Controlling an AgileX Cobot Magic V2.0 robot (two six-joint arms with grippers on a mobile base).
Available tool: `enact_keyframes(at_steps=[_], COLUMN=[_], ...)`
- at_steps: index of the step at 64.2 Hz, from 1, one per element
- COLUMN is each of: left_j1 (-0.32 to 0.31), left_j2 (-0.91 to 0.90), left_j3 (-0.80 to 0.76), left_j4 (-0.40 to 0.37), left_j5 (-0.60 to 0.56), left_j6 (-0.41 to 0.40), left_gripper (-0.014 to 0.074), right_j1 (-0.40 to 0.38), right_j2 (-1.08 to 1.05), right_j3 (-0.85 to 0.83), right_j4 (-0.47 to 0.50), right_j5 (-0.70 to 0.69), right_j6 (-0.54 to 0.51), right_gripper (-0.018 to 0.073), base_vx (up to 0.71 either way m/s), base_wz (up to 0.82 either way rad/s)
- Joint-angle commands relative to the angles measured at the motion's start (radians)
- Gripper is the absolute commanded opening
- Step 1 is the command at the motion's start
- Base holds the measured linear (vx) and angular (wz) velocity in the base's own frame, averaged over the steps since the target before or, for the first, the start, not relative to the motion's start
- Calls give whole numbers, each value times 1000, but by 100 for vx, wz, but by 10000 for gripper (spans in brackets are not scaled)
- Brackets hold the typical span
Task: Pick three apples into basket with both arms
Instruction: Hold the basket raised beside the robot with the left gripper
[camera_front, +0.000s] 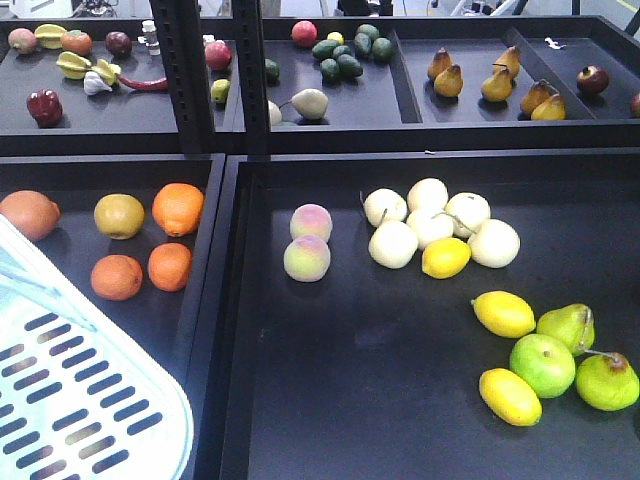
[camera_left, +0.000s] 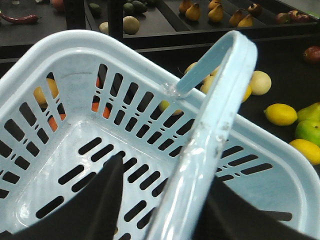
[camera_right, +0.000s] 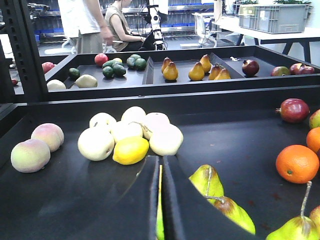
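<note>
Handle of basket (camera_left: 75, 47) clamped by left fingers (camera_left: 107, 200), basket floor bare; right fingers (camera_right: 145, 200) pressed together, empty, beside green pear (camera_right: 207, 182). Nearest apple (camera_right: 294, 110) sits far right on tray (camera_right: 240, 145), behind orange (camera_right: 297, 163). Spread fingers wide, swing right, descend over apple, clearing orange.

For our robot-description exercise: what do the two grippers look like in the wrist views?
Both are plain black. The left gripper shows two broad, tapering fingers. The right gripper has two wedge-shaped fingers with straight inner edges. No cables, markings or arm links are visible.
</note>
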Motion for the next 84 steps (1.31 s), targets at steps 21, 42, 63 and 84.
enact_keyframes(at_steps=[21,42,63,84], left_j1=[-3,-3,-3,-3], left_j2=[9,9,9,9], left_j3=[-27,-27,-27,-27], left_j4=[-2,-2,-2,-2], left_j5=[-100,-100,-100,-100], left_j6=[-13,-13,-13,-13], left_gripper=[-7,-7,-7,-7], right_j1=[-5,-5,-5,-5], right_j2=[-11,-11,-11,-11], right_j3=[13,13,13,13], right_j4=[-7,-7,-7,-7], right_j5=[-72,-72,-72,-72], right_j6=[-7,-7,-7,-7], right_gripper=[-5,-5,-5,-5], base_vx=[0,0,0,-2], base_wz=[0,0,1,7])
